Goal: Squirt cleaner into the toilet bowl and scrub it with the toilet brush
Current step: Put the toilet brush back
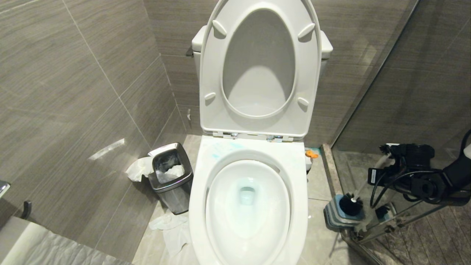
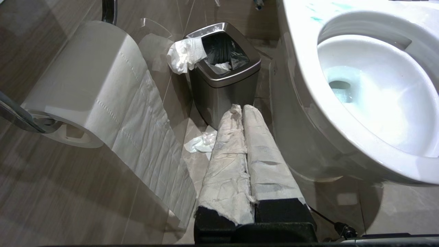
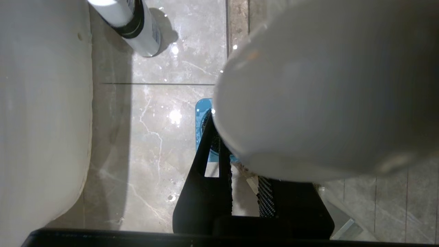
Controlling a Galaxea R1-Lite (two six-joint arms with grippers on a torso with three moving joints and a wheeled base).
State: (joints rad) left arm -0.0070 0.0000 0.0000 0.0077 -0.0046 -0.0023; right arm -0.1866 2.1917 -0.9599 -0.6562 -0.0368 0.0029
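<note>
Right gripper grips the toilet brush.
Its black head sits in the blue holder below, beside the toilet bowl.

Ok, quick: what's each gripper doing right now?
Left gripper: jaws closed, holding nothing, parked beside the toilet bowl.
Right gripper: jaws closed on the toilet brush handle, brush head at its holder.

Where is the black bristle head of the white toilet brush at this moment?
In the head view, the black bristle head sits in the blue-and-grey square holder on the floor, right of the white toilet bowl.
</note>
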